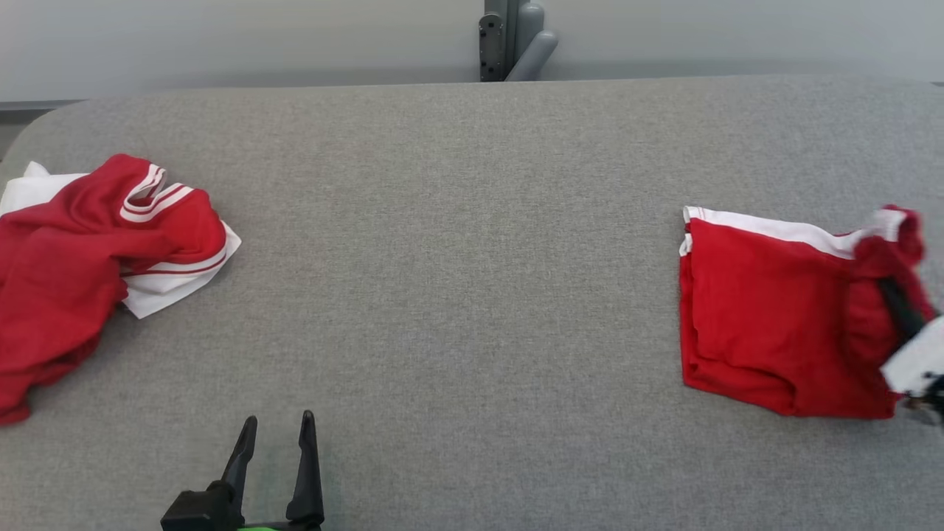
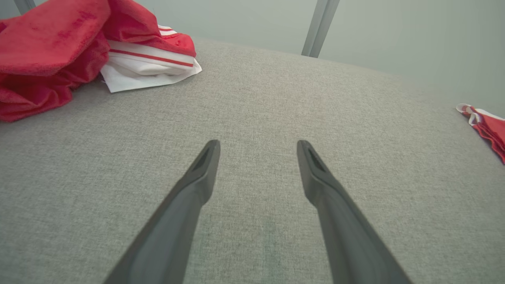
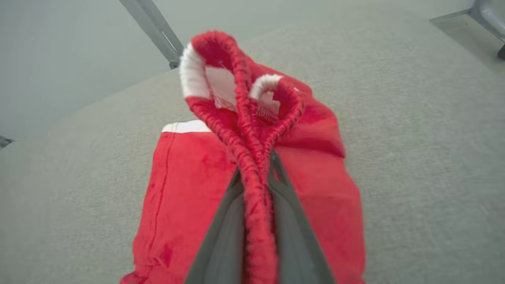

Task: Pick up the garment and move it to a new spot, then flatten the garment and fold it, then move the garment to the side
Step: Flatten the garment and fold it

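Shorts (image 1: 767, 324) lie at 3 o'clock on the table (image 1: 472, 221). Their waistband (image 3: 236, 79) is bunched and raised at the 3 o'clock edge, pinched tight by the right gripper (image 3: 258, 169). Left gripper (image 1: 278, 422) hovers at 7 o'clock, fingers spread, holding nothing. Pile (image 1: 88, 243) of red-and-white clothes sits at 9 o'clock.

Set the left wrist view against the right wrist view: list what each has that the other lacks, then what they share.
Left wrist view: the left gripper, open above the gray table, and a crumpled red and white pile of clothes at upper left. Right wrist view: the right gripper shut on the bunched elastic waistband of the red shorts. Shared: the table, a pale wall, and the shorts, just a corner at the left wrist view's right edge.
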